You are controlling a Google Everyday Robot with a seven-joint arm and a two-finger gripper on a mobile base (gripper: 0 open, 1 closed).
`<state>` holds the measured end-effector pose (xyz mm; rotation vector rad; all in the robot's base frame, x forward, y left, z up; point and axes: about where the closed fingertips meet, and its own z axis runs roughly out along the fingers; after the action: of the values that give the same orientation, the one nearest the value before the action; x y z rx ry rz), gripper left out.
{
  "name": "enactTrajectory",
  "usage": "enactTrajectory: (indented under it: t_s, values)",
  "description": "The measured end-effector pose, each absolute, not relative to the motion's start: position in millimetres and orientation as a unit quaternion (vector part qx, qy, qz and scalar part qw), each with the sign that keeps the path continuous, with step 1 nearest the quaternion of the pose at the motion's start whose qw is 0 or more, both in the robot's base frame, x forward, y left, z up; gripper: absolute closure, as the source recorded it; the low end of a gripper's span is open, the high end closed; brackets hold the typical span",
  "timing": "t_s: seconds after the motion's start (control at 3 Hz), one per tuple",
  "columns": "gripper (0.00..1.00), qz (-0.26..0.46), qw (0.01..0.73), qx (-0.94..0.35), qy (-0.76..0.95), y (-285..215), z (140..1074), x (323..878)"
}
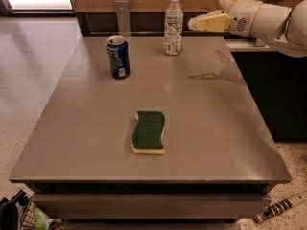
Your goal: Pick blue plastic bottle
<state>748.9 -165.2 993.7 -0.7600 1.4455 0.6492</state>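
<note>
The blue plastic bottle is slim and clear with a white cap and a pale label. It stands upright at the far edge of the grey table, right of centre. My gripper comes in from the right on a white arm, at about the height of the bottle's middle. Its pale yellow fingers point left toward the bottle, and the tips sit a short gap to its right, not touching it.
A dark blue drink can stands upright at the far left of the table. A green and yellow sponge lies flat near the table's middle. A wooden wall panel and a dark ledge run behind the table.
</note>
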Motion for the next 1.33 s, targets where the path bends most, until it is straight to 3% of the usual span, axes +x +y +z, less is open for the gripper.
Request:
enactTrajectory:
  t_s: [1.33]
  values:
    - [0.0, 0.278, 0.601, -0.308, 0.683, -132, 936, 810]
